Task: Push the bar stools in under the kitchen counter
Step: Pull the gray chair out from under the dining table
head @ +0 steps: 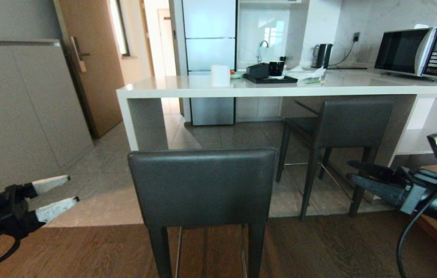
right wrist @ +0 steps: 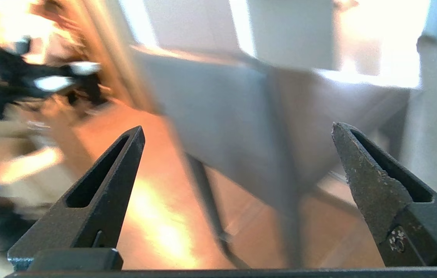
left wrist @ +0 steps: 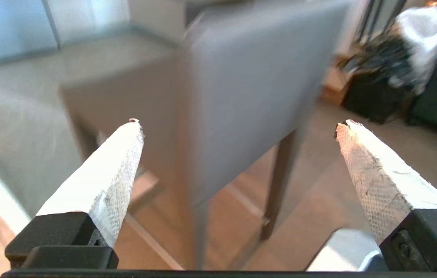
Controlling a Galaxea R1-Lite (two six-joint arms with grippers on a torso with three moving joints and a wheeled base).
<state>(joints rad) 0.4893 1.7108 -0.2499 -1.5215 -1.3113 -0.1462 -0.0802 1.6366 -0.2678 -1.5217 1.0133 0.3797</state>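
A: Item one, near stool (head: 201, 188): dark-grey backrest facing the camera, standing on the brown wood floor (head: 318, 251), pulled out and well clear of the kitchen counter (head: 264, 91)

B: Item two, far stool (head: 341, 127): to the right and further in, on the pale tiles (head: 203, 135), its backrest just below the counter's thick edge, seat reaching under the top

A: Counter itself: long white top, white slab end panel (head: 141, 123) at its left end, open white shelf (head: 419, 143) at the right

B: On the counter: white cylinder (head: 220, 75), black tray (head: 270, 79) with a dark box and a black cup, crumpled white paper (head: 305, 73), kettle (head: 322, 55), microwave (head: 420, 52) at far right

A: Left gripper (head: 63, 189): low at the left edge of the head view, white-tipped fingers (left wrist: 118, 162) spread wide, nothing between them, pointing toward the near stool but apart from it

B: Right gripper (head: 353, 170): at the right edge, dark fingers (right wrist: 368, 173) likewise standing apart and empty; in the head view it lies in front of the far stool's right legs, contact cannot be told

A: Wrist views: each shows the near stool's grey backrest (left wrist: 249, 88) blurred between the fingers, with slim dark legs below

B: Background: fridge (head: 210, 58), sink tap (head: 261, 48), wooden door (head: 91, 65) at left
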